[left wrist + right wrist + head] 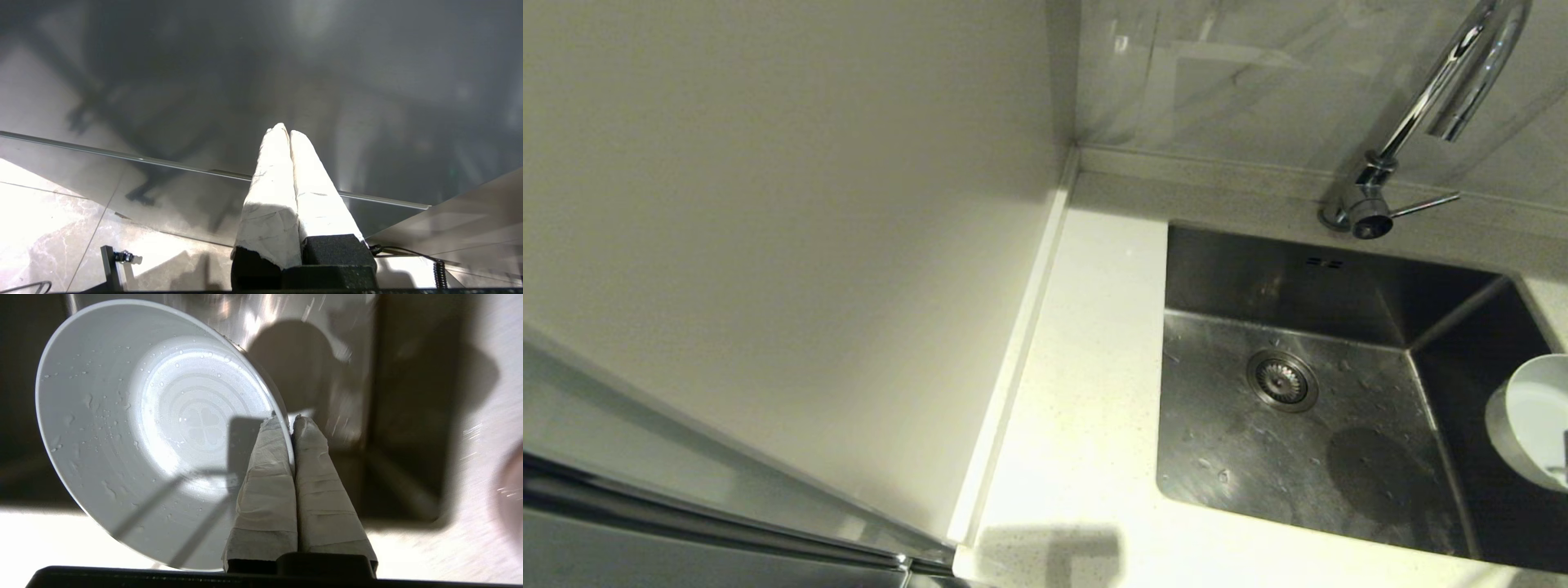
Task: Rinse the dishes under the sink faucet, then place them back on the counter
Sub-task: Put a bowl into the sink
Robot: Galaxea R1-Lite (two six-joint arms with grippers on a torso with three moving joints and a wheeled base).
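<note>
At head view's right edge, wet light blue-grey bowl [1535, 420], half cut off.

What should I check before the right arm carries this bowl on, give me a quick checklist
1. Right gripper shut on the bowl rim: ok.
2. Bowl rinsed: droplets inside it, ok.
3. Faucet off: no stream visible, ok.
4. Sink free of other dishes: ok where visible; its right end is cut off.
5. Counter left of the sink free for set-down: ok.
6. Left gripper shut, away from the sink: ok.
</note>
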